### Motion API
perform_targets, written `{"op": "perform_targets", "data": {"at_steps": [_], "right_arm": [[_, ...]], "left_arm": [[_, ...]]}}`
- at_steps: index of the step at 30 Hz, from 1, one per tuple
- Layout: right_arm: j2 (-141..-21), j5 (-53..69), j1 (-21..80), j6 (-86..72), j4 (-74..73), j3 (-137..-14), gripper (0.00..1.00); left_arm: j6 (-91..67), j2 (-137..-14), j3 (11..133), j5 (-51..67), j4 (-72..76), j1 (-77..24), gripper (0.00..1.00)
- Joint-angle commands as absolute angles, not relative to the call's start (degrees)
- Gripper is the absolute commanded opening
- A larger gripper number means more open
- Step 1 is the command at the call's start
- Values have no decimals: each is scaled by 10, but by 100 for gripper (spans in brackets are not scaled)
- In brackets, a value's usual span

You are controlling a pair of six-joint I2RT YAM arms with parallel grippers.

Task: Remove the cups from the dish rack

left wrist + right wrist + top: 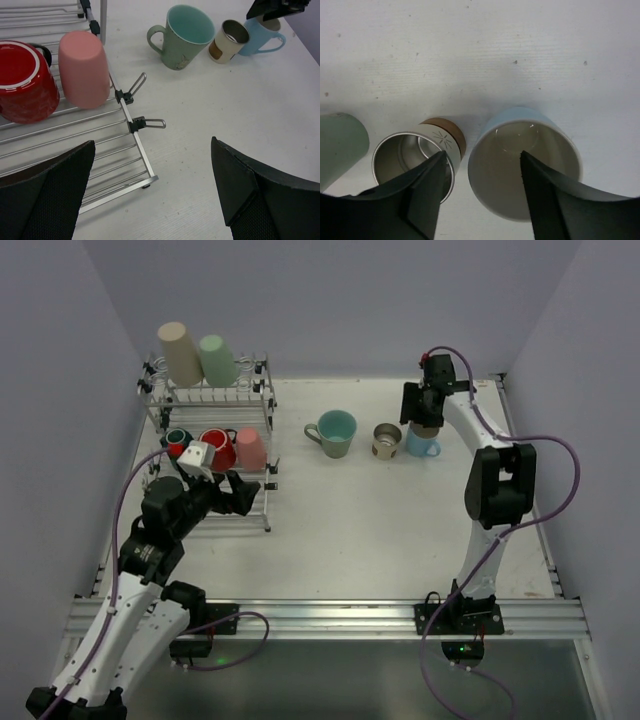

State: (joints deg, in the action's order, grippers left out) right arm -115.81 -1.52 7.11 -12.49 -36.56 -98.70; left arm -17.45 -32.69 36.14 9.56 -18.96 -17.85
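Note:
The chrome dish rack (252, 512) stands at the left; a beige cup (179, 353) and a mint green cup (217, 359) sit upside down on its back tier. A dark green cup (178, 439), a red mug (219, 447) and a pink cup (251, 449) lie on its lower tier. On the table stand a teal-lined mug (333, 432), a small grey-brown cup (387, 440) and a light blue mug (423, 443). My left gripper (240, 492) is open over the rack's front right corner (145, 177). My right gripper (424, 418) is open above the light blue mug (525, 162), one finger (427, 185) over the grey-brown cup (415, 160).
Lavender-grey walls close in the table on three sides. Two wire hooks (147, 122) stick out from the rack's right side. The white table (380, 520) stretches between the rack and the right arm.

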Motion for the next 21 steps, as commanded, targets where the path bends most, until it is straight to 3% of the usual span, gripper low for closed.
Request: {"op": "perform_targets", "data": {"at_steps": [1, 4, 7, 11, 21], "right_arm": [[-1081, -10, 70, -132, -368, -1017, 67], [-1012, 1, 70, -158, -335, -988, 78], [-899, 69, 72, -202, -240, -879, 89], [-743, 131, 90, -256, -78, -639, 99], [-563, 187, 95, -289, 33, -440, 99]], "left_arm": [[-184, -342, 411, 69, -186, -174, 100], [-188, -357, 457, 37, -189, -174, 100], [-208, -391, 513, 37, -187, -175, 100], [-233, -423, 598, 27, -174, -175, 100], [-238, -583, 756, -117, -148, -175, 100]]}}
